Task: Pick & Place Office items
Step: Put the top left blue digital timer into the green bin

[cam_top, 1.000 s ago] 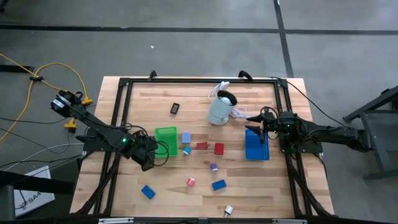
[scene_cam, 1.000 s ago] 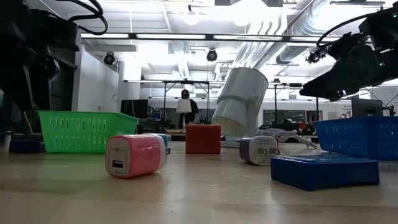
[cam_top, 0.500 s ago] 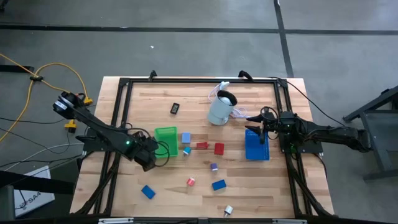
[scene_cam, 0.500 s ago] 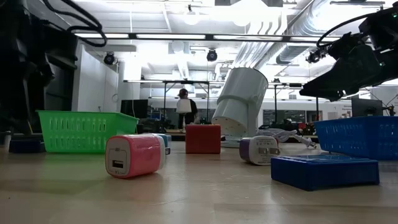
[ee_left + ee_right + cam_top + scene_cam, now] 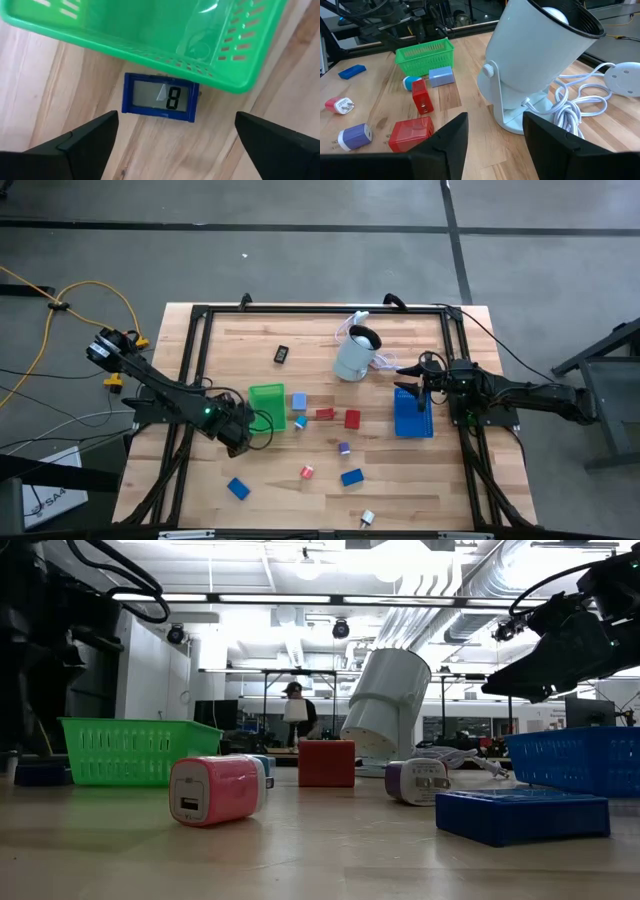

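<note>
My left gripper [image 5: 176, 117] points down with its fingers wide open, at the green tray's [image 5: 266, 402] near left corner. Below it a blue office item with a grey display [image 5: 160, 97] lies flat on the table against the tray's wall, between the fingertips and untouched. The gripper hides it in the high view. Other office items lie loose mid-table: a light blue block [image 5: 299, 401], red pieces [image 5: 352, 419], a purple plug [image 5: 344, 448], a pink plug [image 5: 307, 472] and blue pieces [image 5: 351, 477]. My right gripper [image 5: 495, 120] waits open above the blue tray [image 5: 412, 415].
A pale cylindrical appliance [image 5: 356, 355] with a white cord [image 5: 575, 107] stands tilted at the far middle. A black piece [image 5: 282, 354] lies far left of it, a blue piece [image 5: 237, 488] and a white one [image 5: 367, 518] near the front edge. A black frame rims the table.
My left gripper has tipped slightly further downward beside the green tray. Nothing on the table has moved.
</note>
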`<state>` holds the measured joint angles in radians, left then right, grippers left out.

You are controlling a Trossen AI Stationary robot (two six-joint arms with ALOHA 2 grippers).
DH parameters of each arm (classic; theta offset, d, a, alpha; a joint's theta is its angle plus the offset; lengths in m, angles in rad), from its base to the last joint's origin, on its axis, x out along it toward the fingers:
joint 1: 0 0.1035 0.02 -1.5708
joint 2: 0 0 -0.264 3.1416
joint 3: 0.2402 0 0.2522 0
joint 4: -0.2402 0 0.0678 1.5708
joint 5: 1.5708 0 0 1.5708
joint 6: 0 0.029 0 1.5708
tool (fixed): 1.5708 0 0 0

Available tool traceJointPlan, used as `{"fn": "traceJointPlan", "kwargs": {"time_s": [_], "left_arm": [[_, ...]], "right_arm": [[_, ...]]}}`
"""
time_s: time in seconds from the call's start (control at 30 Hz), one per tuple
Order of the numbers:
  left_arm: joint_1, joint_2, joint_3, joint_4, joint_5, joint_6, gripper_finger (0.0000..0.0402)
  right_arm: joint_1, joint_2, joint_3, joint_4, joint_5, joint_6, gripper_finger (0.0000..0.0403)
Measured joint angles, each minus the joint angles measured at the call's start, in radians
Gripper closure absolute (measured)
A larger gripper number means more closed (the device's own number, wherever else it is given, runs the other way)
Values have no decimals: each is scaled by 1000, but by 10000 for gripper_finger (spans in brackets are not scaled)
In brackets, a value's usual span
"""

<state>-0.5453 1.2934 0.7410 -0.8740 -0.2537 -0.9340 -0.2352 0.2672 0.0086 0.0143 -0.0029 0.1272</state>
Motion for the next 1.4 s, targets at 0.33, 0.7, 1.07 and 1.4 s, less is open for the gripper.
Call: {"fn": "traceJointPlan", "kwargs": {"time_s": [0.33, 0.7, 1.07, 1.4], "left_arm": [[0, -1, 0, -6, -40, 66, 9], [13, 44, 0, 20, -55, 46, 9], [21, 52, 0, 20, -52, 16, 9], [7, 52, 0, 103, 12, 38, 9]], "right_arm": [[0, 0, 0, 0, 0, 0, 227], [0, 0, 0, 0, 0, 0, 227], [0, 0, 0, 0, 0, 0, 227], [0, 0, 0, 0, 0, 0, 227]]}}
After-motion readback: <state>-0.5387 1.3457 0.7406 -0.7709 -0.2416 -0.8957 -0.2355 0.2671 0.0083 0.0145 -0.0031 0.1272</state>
